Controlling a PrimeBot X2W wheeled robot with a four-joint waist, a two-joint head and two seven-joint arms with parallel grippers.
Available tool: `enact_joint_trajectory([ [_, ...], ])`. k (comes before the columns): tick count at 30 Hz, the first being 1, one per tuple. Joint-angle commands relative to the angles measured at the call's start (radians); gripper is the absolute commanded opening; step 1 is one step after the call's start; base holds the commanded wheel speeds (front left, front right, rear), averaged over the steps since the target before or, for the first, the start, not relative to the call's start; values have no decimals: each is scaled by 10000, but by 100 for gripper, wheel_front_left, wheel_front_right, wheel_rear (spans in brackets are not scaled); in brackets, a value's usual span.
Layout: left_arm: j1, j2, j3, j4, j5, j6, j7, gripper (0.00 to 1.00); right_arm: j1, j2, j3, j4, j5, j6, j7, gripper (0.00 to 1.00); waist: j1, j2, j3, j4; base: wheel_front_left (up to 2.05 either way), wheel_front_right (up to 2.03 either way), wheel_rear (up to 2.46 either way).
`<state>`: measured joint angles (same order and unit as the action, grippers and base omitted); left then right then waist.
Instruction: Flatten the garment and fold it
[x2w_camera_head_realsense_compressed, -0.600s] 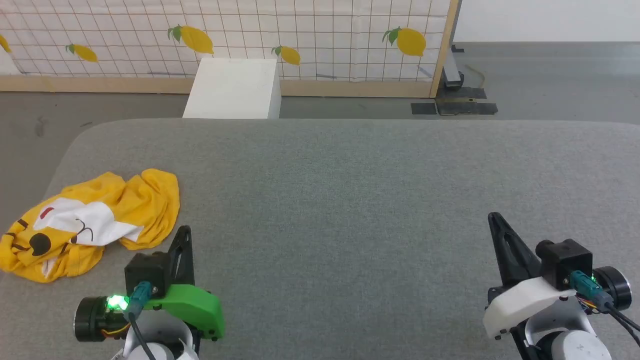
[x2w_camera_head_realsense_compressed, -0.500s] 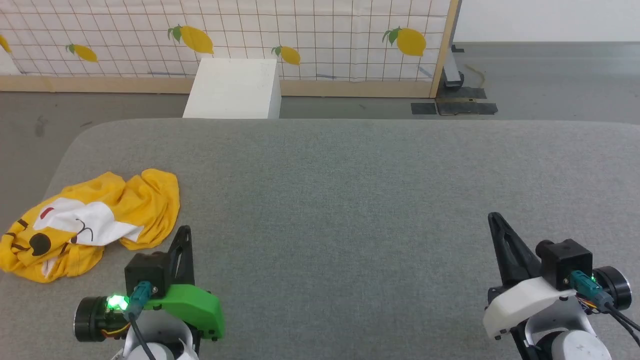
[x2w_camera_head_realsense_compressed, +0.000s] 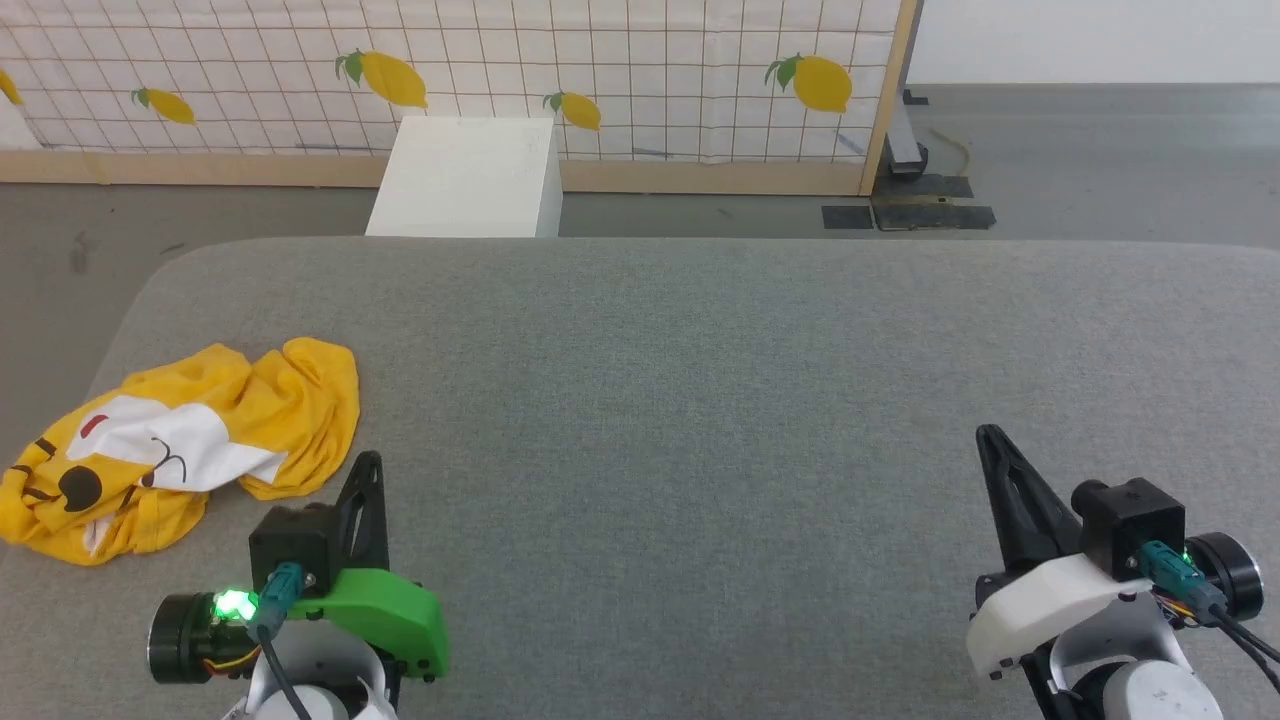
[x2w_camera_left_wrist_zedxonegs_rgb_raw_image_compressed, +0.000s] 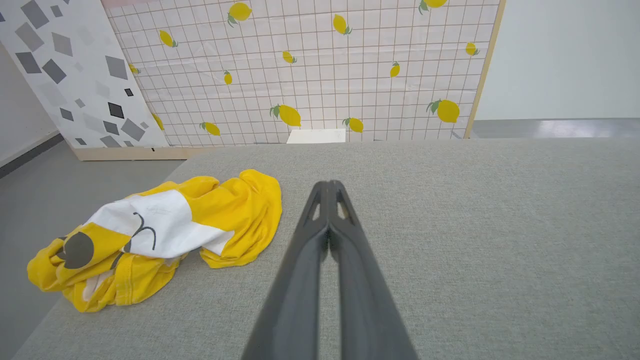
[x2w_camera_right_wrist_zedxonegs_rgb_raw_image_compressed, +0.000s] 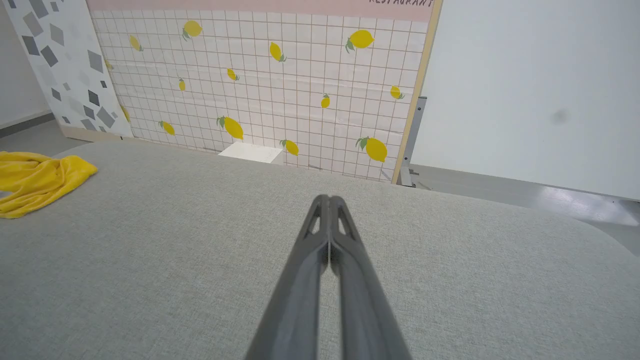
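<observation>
No change against the head views of half a second ago: same crumpled garment (x2w_camera_head_realsense_compressed: 180, 450), same arm poses, same framing. Means, as a judgement, no start yet on flattening. Whole task ahead, nothing spread, nothing folded.

Lies bunched at the left edge of the table (x2w_camera_head_realsense_compressed: 700, 380), toward the near left corner, with the tiger print partly up: white muzzle, a red cheek mark and a black eye among yellow creases. Reaches right to the edge on its left side, going by the left wrist view.

Left gripper (x2w_camera_head_realsense_compressed: 367, 462): fingers (x2w_camera_left_wrist_zedxonegs_rgb_raw_image_compressed: 300, 280) pressed tip to tip, no gap at the ends, clasping nothing. Sits just beside the garment's near right hem, apart from it, with bare grey table between. Hovering above the table, not resting on it.

Right gripper (x2w_camera_head_realsense_compressed: 990, 440): fingers likewise clenched together and empty. Stands toward the near right corner of the table, well apart from the garment, pointing toward the far edge.

Probably calls next for parting the left fingers and reaching left for a hem or sleeve. Risks in such a heap: pinching several layers at once, or dragging it off the left edge instead of opening it.
</observation>
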<state>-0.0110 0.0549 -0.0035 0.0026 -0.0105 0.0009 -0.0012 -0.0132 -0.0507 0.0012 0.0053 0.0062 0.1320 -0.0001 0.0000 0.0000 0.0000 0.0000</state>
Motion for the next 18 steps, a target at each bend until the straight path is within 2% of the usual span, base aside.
enact_joint_trajectory([
  [1, 110, -47, 35, -26, 105, -9, 12, 0, 132, 5, -12, -53, -62, -13, 1, 0, 0, 0, 0, 0, 0, 0, 0],
  [18, 110, -47, 35, -26, 105, -9, 12, 0, 132, 5, -12, -53, -62, -13, 1, 0, 0, 0, 0, 0, 0, 0, 0],
])
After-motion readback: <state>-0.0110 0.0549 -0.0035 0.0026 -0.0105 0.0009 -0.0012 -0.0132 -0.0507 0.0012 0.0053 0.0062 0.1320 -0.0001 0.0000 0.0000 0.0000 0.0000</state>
